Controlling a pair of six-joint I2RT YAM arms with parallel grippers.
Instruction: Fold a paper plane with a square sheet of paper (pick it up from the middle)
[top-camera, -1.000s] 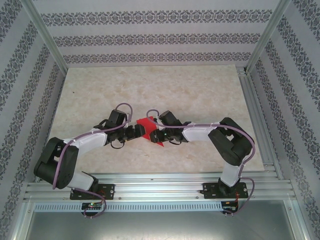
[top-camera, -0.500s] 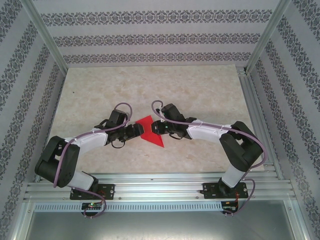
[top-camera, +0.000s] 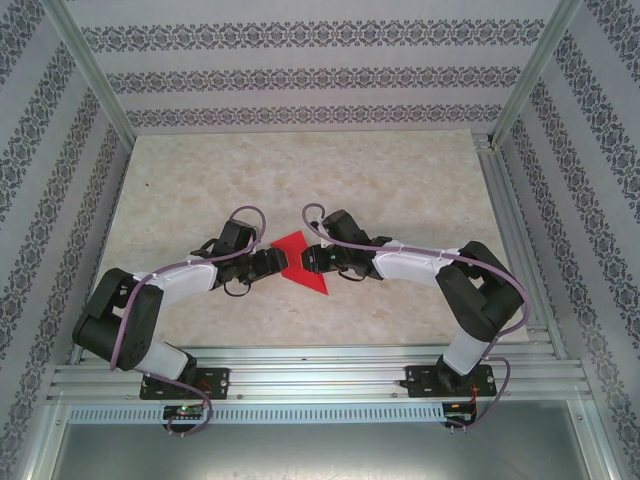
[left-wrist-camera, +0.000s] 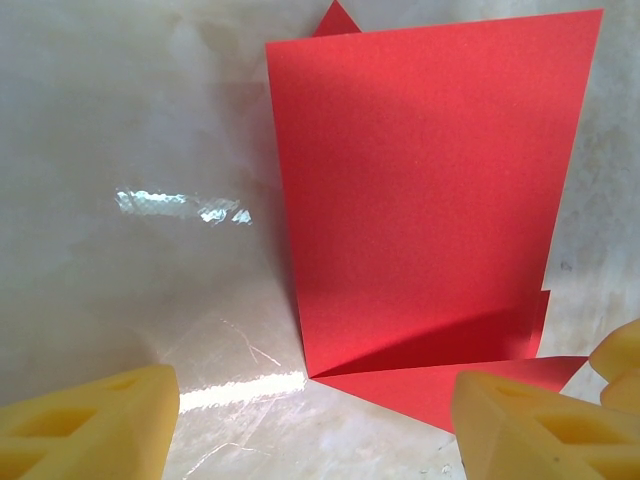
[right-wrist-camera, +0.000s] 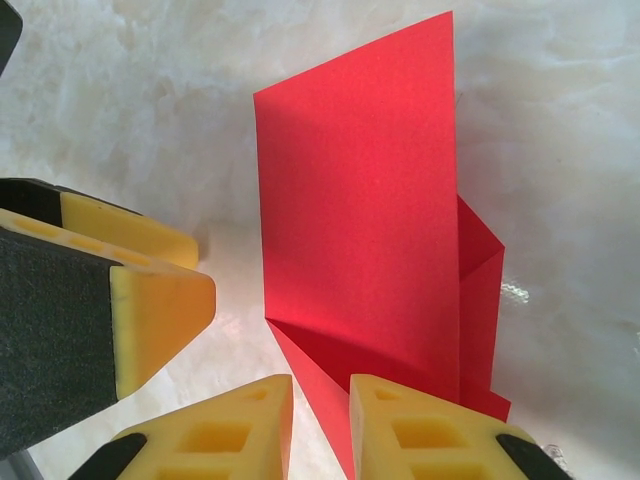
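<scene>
Two grippers flank folded bright red paper sheet (top-camera: 300, 264); right gripper (right-wrist-camera: 320, 398) just withdrew, jaws near-together, grip unclear; left gripper (left-wrist-camera: 315, 400) apart; crease likely done.

Partly folded red paper (top-camera: 300, 262) lies on the table (top-camera: 400, 180), one flap lifted.

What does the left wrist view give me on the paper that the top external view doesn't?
Left wrist: fold detail. The red sheet is doubled over, its upper flap apparently lifted off the lower layer at the near edge, and the left gripper stands open in front of it. Top external: the layout, with the right gripper facing the left one across the sheet. Both: the sheet on the pale table, with the left gripper beside it.
</scene>
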